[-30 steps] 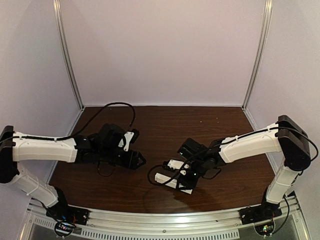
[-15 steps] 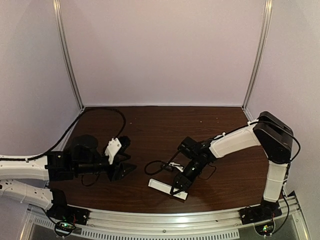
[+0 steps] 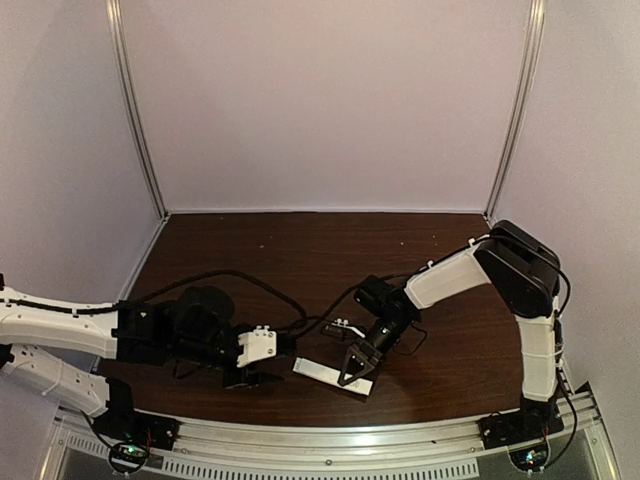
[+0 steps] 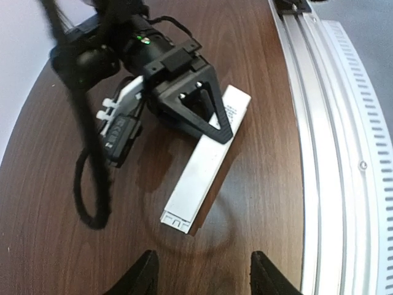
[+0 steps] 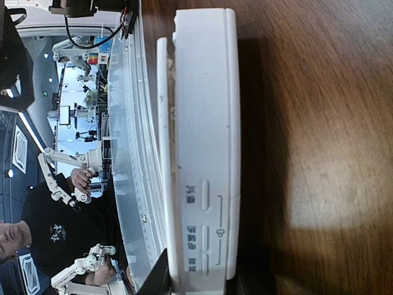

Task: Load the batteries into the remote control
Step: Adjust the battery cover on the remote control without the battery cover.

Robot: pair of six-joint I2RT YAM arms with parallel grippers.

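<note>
Overhead view of a dark wooden table (image 3: pixel 300 250) with the remote control (image 3: pixel 320 372) held just off the surface close to the near edge, just in front of the aluminium rail (image 3: pixel 330 440) and set at a slant to it. Right gripper (image 3: pixel 357 368) reaches down from the right and is clamped on the end of the remote control nearer that arm; the right wrist view shows the white casing filling the gap between the two dark fingers (image 5: pixel 157 275), with a thin seam running along its length and small printed marks on its side. Left gripper (image 3: pixel 275 365) is held well above the table near the free end of the remote control, apart from it. In the left wrist view its two fingertips (image 4: pixel 142 278) stand spread with bare wood between them, and the remote control lies ahead of that gap, its free end pointing towards the camera. A looped black cable (image 4: pixel 86 184) trails from the right arm onto the table beside the remote control.
</note>
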